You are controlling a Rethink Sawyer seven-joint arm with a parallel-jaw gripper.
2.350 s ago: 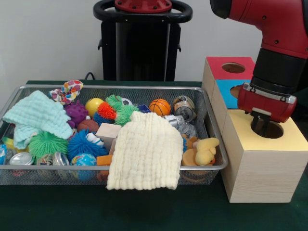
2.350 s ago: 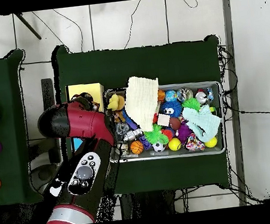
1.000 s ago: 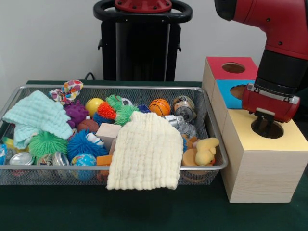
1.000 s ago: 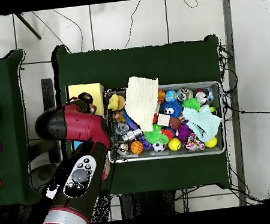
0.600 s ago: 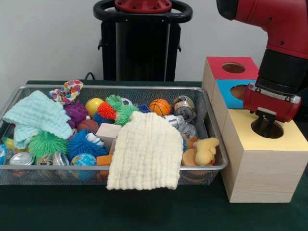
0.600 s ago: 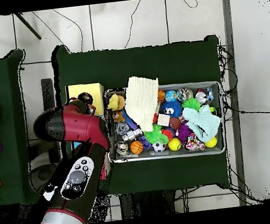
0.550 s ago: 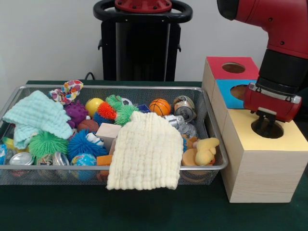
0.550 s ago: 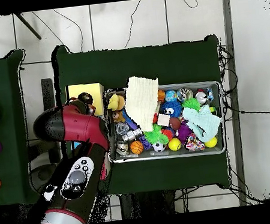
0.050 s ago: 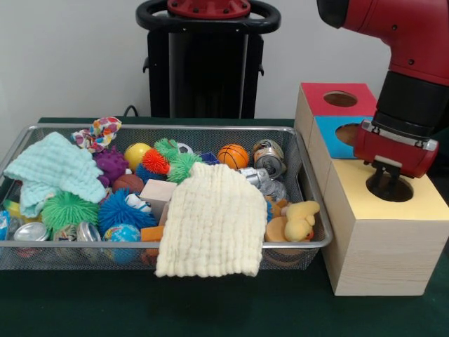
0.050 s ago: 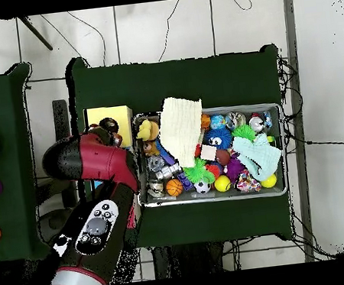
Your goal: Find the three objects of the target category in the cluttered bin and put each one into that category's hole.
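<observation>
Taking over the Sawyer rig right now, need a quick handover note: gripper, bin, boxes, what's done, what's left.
Gripper: at the hole of the yellow box; open or shut cannot be told, nothing visible in it.
Wire bin: full of clutter; cream cloth draped over its front edge, mint cloth at one end, covering items.
Blue box and red box stand behind the yellow one.
Done: count unclear.
Left: search under cloths.

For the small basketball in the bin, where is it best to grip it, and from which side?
Grip the basketball across its widest part, coming straight down from above. It is round and its top sits bare, while a can and other toys crowd its sides, so a sideways approach looks blocked.
</observation>
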